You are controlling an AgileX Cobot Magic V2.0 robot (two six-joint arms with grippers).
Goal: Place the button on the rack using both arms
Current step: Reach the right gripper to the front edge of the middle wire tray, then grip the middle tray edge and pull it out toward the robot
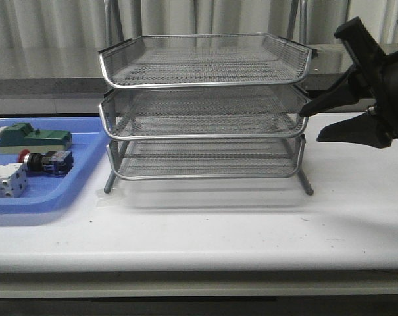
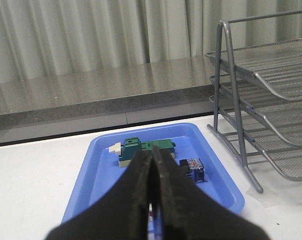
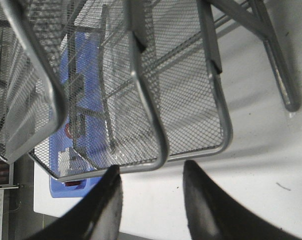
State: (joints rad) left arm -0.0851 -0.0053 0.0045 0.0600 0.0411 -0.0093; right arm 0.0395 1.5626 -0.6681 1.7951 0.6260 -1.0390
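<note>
The button [image 1: 46, 161], with a red cap, black body and blue rear block, lies on its side in the blue tray [image 1: 87, 141] at the left. In the left wrist view its blue end [image 2: 192, 169] shows just beside my left gripper [image 2: 152, 155], which is shut with nothing in it and hovers over the tray. The left arm is outside the front view. The three-tier silver wire rack [image 1: 202, 108] stands mid-table. My right gripper [image 1: 312, 124] is open and empty at the right end of the rack's middle tier, its fingertips [image 3: 187, 170] just short of the rim [image 3: 155, 150].
A green block [image 1: 33, 137] and a white-grey block [image 1: 4, 181] share the blue tray with the button. The green block [image 2: 143, 149] lies just beyond my left fingers. A grey ledge and curtains run behind the table. The rack's leg [image 1: 306, 181] stands near the right arm.
</note>
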